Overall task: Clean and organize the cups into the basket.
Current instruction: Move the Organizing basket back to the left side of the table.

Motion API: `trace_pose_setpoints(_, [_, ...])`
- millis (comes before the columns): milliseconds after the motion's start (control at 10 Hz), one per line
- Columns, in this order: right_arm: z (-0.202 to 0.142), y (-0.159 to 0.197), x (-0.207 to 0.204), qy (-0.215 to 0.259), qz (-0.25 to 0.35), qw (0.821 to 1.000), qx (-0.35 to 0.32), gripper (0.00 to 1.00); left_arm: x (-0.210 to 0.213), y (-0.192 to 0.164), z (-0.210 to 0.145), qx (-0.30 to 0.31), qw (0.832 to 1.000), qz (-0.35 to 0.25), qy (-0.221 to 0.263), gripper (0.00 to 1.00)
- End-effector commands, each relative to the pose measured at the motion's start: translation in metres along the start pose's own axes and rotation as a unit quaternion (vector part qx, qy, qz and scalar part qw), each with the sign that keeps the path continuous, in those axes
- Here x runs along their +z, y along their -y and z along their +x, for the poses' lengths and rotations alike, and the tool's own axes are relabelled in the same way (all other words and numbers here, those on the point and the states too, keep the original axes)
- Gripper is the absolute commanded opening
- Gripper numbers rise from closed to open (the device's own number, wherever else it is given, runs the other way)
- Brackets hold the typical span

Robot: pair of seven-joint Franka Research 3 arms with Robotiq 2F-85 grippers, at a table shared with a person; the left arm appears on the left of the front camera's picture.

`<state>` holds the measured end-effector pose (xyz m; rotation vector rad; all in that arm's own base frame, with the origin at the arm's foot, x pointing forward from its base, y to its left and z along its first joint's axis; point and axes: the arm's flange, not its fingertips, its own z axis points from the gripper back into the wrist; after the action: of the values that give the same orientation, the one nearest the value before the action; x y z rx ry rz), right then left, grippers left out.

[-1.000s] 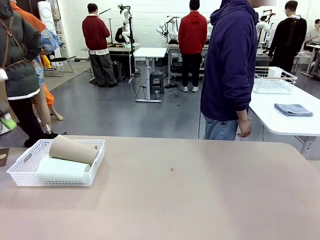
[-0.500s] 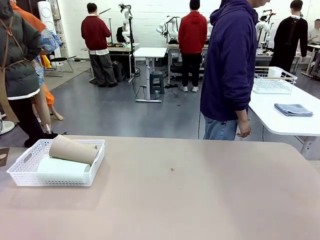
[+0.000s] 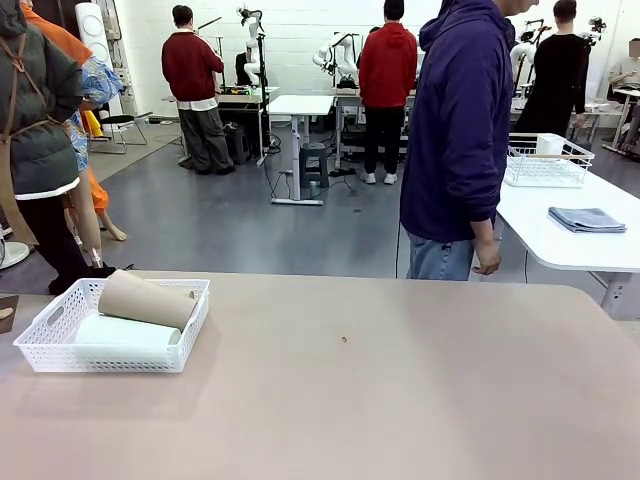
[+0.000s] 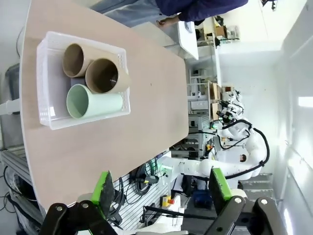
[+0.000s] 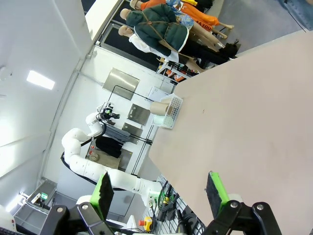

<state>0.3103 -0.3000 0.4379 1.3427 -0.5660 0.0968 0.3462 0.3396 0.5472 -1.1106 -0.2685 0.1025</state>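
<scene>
While the person in the dark blue hoodie (image 3: 460,130) stands at the far edge of the table (image 3: 400,390), one hand (image 3: 489,255) hanging at the side, the white lattice basket (image 3: 60,350) sits near the table's left end. In the left wrist view three cups lie on their sides in the basket (image 4: 46,93): a mint green tumbler (image 4: 93,101) along one long wall, a tan-brown tumbler (image 4: 106,77) stacked partly over it, and a second tan tumbler (image 4: 76,59) beside that. From the front, the upper tan tumbler (image 3: 148,298) rests tilted across the pale green one (image 3: 125,335). The left gripper (image 4: 160,186) hangs well above the table with its green-padded fingers (image 4: 102,191) spread wide and holding nothing. The right gripper (image 5: 159,188) is likewise spread apart and empty, well away from the basket (image 5: 167,115).
</scene>
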Motion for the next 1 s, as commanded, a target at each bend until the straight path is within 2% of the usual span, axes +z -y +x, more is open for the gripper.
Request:
trace_pose_setpoints(0, [0.001, 0.0, -0.001, 0.001, -0.004, 1.0, 0.001, 1.0, 0.022, -0.006, 0.012, -0.006, 1.0, -0.014, -0.008, 1.0])
trace_pose_setpoints(300, [0.001, 0.0, -0.001, 0.001, -0.004, 1.0, 0.001, 1.0, 0.016, -0.024, 0.01, -0.006, 1.0, -0.014, -0.016, 1.0])
trace_pose_setpoints(900, [0.001, 0.0, -0.001, 0.001, -0.004, 1.0, 0.001, 1.0, 0.01, -0.026, 0.009, 0.008, 1.0, -0.01, -0.015, 1.0])
